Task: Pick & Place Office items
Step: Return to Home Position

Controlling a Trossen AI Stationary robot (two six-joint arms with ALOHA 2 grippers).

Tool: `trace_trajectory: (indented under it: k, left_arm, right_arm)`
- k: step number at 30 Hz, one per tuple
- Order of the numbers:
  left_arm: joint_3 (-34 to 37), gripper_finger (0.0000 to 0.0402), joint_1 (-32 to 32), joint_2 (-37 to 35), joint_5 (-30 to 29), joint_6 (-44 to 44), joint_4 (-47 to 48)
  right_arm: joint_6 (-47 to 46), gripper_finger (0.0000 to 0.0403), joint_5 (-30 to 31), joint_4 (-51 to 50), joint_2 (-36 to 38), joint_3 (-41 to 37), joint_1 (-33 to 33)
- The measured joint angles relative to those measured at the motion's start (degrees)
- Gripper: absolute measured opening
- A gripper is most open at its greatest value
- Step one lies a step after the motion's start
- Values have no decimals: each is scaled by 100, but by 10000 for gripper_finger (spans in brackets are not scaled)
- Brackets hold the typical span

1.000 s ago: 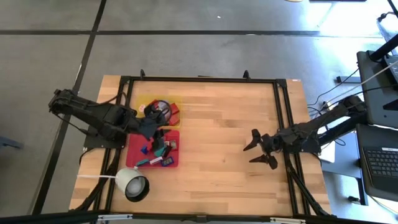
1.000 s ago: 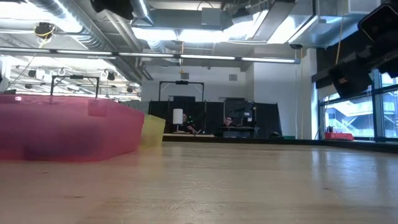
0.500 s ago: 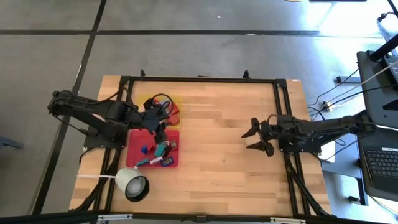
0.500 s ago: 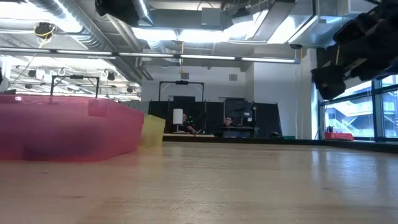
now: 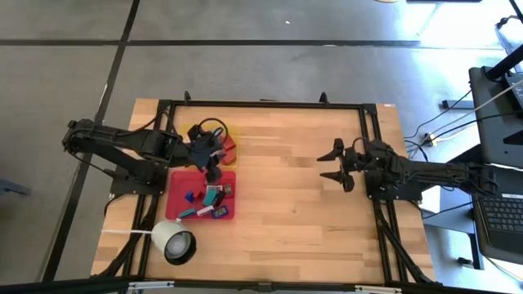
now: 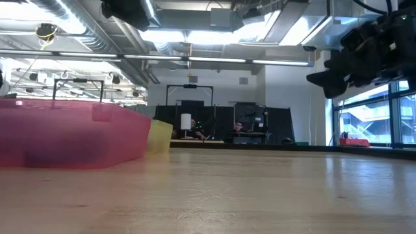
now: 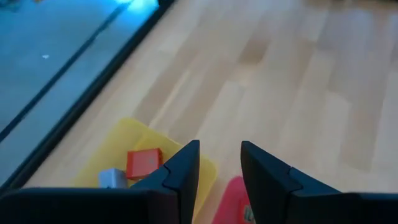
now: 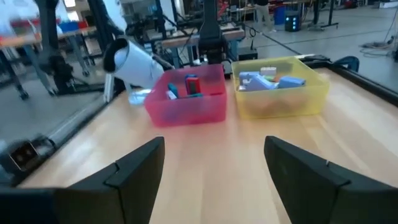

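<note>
Multicoloured office items (image 5: pixel 214 196): in red plastic tray (image 5: pixel 174 198).
Left gripper (image 7: pixel 219 149): narrowly parted, empty, above its border with yellow plastic tray (image 5: pixel 188 131).
Right gripper (image 8: pixel 214 148): spread wide over wooden table (image 5: pixel 286 212).

Bright ceiling strip lights (image 6: pixel 195 29) flood the room evenly, with daylight at the window (image 6: pixel 367 120). The wooden table (image 5: pixel 294 204) shows barely any shadow. Pale glare washes the floor (image 5: pixel 470 24) beyond its far right corner.

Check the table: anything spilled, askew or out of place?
Nothing stands out. The office items all lie inside the red bin or the yellow bin; none shows on the bare table. Both bins sit square, side by side. The left gripper hovers over them, the right gripper over bare wood, both empty.
</note>
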State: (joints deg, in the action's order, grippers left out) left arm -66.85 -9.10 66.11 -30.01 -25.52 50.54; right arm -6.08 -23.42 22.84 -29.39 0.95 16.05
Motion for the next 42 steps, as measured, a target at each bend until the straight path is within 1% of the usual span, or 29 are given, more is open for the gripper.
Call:
trace_trajectory:
  k: [2, 4, 5, 10, 13, 16, 19, 22, 25, 31, 34, 38, 42]
  left_arm:
    - [0, 114, 17, -2, -118, 12, -163]
    - [29, 114, 68, -56, -36, 232, -452]
    - [109, 114, 74, -86, 8, 383, -769]
    - [950, 114, 200, -181, 846, 1376, -2654]
    - [1416, 114, 448, -242, 1110, 1589, -3296]
    - [1807, 114, 856, -370, 1450, 1463, -3540]
    - [2198, 114, 1324, -618, 1958, 1350, -3901]
    - [2581, 114, 1722, -1014, 2535, 1370, -4191]
    - [2931, 114, 1981, -1572, 2827, 1293, -4222]
    - [3638, 114, 2059, -2941, 2781, 1128, -4176]
    - [3918, 114, 2059, -3543, 2590, 1128, -4174]
    - [4269, 114, 2059, -4232, 2274, 1128, -4137]
    - [4570, 114, 2059, -4730, 2199, 1226, -4178]
  right_arm:
    - [151, 279, 1, -33, 0, 0, 2]
    - [200, 279, 23, -33, -4, 0, 1]
    - [207, 279, 79, -35, -4, 0, 0]
    - [209, 279, 176, -77, -10, 0, 0]
    - [209, 279, 177, -93, -11, 0, 1]
    - [211, 279, 177, -97, -11, 0, 0]
    - [211, 279, 179, -99, -10, 0, -1]
    - [211, 279, 179, -99, -11, 0, -2]
    - [215, 279, 183, -99, -11, 0, -2]
    - [222, 279, 201, -99, -11, 0, 0]
    - [222, 279, 199, -99, -11, 0, -2]
    - [222, 279, 199, -99, -11, 0, 0]
    - [222, 279, 199, -101, -11, 0, 0]
